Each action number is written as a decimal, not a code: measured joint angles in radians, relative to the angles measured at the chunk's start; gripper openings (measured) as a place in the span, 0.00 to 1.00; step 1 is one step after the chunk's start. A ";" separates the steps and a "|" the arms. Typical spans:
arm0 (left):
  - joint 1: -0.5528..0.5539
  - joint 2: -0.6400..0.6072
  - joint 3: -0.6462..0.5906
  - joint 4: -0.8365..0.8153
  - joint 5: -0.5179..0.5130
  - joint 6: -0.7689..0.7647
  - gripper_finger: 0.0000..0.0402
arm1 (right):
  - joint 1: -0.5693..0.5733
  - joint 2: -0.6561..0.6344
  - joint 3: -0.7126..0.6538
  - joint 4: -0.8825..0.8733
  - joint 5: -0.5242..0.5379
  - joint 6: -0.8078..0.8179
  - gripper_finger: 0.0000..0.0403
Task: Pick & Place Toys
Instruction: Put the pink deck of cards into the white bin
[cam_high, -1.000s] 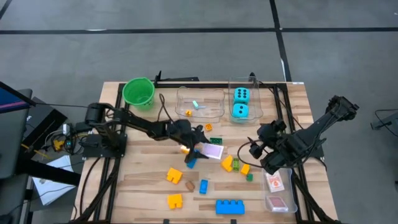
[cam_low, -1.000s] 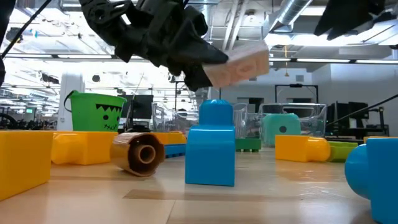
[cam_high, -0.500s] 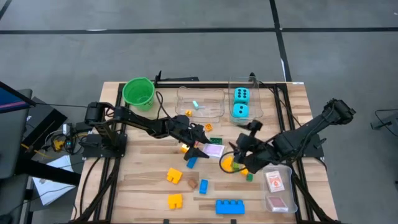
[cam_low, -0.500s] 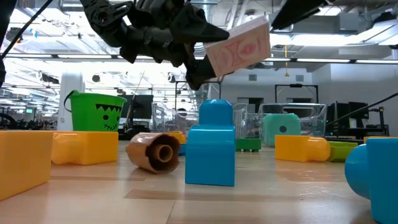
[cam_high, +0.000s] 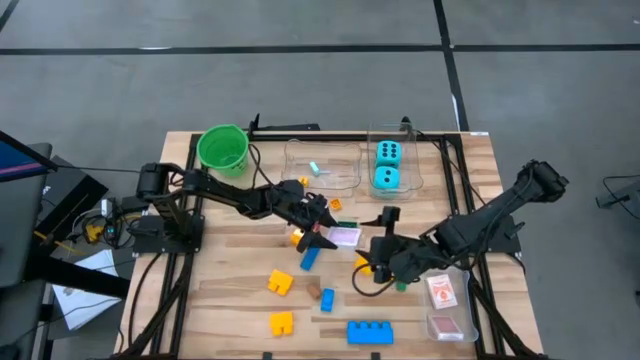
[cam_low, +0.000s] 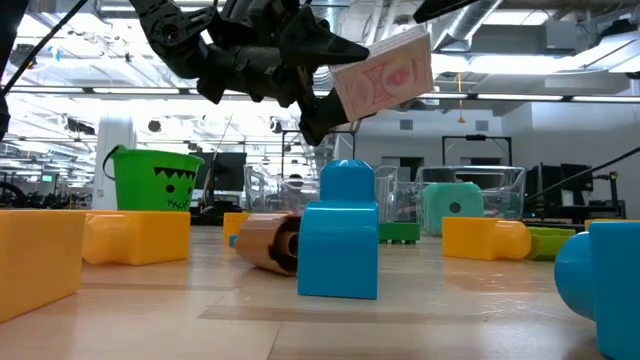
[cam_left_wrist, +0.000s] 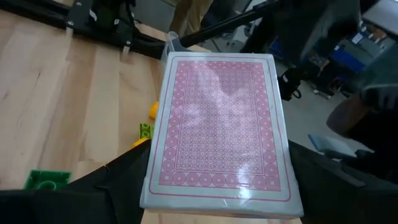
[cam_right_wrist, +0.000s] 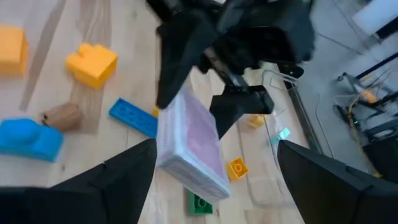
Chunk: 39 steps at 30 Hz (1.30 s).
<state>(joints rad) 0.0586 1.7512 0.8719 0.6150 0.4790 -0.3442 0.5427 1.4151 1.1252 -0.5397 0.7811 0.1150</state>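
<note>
One deck of playing cards (cam_high: 343, 237) held clamped in the left gripper (cam_high: 322, 236), lifted over the blue block (cam_high: 309, 259), long axis stretching rightward. Just right of the deck: right gripper (cam_high: 372, 262), fingers spread and empty, seemingly poised for a handover.

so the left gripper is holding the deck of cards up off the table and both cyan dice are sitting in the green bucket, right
Not quite. The left gripper does hold the deck of cards off the table, but the high view shows both cyan dice in a clear tub, not in the green bucket.
</note>
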 joint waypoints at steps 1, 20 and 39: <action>-0.001 0.000 0.000 0.002 0.001 -0.007 0.75 | -0.004 0.011 0.000 0.000 -0.002 -0.015 0.81; -0.001 0.000 0.001 0.111 0.104 -0.106 0.75 | -0.033 0.077 -0.001 0.055 0.002 -0.103 0.79; 0.013 0.000 0.001 0.139 0.053 -0.093 0.83 | -0.045 0.078 -0.002 0.079 -0.053 -0.085 0.15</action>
<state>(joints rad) 0.0712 1.7515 0.8726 0.7539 0.5315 -0.4375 0.4977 1.4929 1.1229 -0.4604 0.7277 0.0297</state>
